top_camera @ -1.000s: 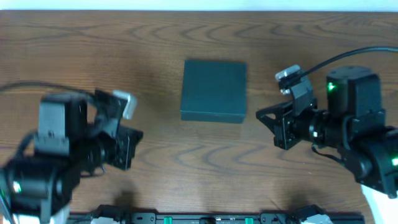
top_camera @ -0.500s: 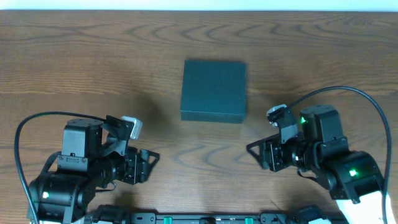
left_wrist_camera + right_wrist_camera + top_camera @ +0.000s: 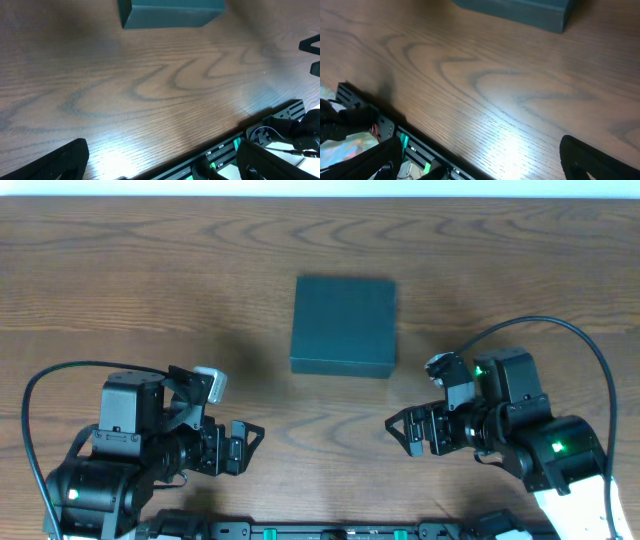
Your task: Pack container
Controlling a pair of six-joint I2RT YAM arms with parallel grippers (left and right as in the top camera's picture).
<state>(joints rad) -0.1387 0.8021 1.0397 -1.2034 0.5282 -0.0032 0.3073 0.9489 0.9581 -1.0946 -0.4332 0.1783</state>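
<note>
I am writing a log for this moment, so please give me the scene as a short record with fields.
container: dark, lid closed, far middle of the table
left end effector: open, holding nothing, near the front edge
right end effector: open, holding nothing, near the front edge
contact: neither end effector touches the container

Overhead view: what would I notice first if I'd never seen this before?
The dark, closed container sits alone in the middle of the brown wooden table, toward its far edge. Nearer the bottom of the picture, two black robot arms face each other, the left arm and the right arm. Both have their fingers spread open, holding nothing.
</note>
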